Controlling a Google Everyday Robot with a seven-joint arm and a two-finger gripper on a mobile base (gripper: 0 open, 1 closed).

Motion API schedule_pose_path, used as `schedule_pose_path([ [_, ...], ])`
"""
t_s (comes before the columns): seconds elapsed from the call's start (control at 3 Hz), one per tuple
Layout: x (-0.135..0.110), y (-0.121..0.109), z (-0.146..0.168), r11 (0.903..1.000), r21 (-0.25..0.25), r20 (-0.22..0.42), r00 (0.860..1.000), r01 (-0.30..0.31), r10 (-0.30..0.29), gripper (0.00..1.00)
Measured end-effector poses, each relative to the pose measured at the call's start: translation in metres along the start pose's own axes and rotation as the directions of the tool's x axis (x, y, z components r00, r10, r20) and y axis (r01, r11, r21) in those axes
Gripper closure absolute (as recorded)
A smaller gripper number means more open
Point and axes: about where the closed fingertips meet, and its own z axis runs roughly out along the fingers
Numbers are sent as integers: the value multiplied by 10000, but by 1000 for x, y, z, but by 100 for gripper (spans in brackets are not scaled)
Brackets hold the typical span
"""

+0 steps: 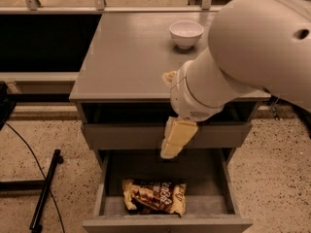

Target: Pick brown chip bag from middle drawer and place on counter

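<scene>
The brown chip bag (154,196) lies crumpled on the floor of the open middle drawer (108,178), near its front wall. My gripper (172,148) hangs pointing down in front of the cabinet, above the drawer's back part and above the bag, not touching it. My big white arm fills the right side and hides the right part of the counter (129,57).
A white bowl (186,33) stands at the back of the counter. A closed grey drawer front (121,136) sits above the open drawer. A black stand leg and cable (44,188) lie on the speckled floor at the left.
</scene>
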Motion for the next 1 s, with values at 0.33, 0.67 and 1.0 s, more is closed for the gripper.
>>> schedule_pose_path([
  [0.33, -8, 5, 24, 9993, -366, 551, 9985, 97, -77, 0],
  [0.67, -10, 17, 73, 9972, -726, 1106, 9938, 181, -100, 0],
  [1.0, 6, 31, 142, 9920, -1259, 1309, 9913, 24, 142, 0],
])
